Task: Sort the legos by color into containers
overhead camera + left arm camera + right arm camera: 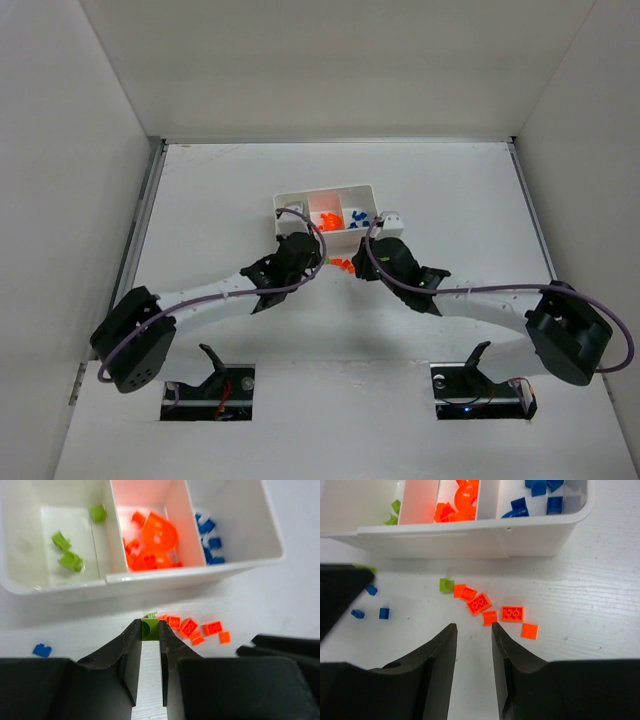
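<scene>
The white tray point(325, 192) has three compartments: lime green bricks point(70, 560) on the left, orange bricks point(152, 545) in the middle, blue bricks point(210, 535) on the right. My left gripper point(149, 630) is shut on a lime green brick point(149, 628), just in front of the tray's front wall. My right gripper point(473, 627) is open and empty, its tips just short of several loose orange bricks point(480, 603) on the table. One more green brick point(446, 584) lies at the left end of that orange row. Both grippers point(308, 262) point(362, 262) sit close together before the tray.
Three small blue bricks point(384, 613) lie on the table to the left of the orange row; one shows in the left wrist view point(42, 650). The left gripper's dark body point(340, 595) fills the left edge of the right wrist view. White walls enclose the table.
</scene>
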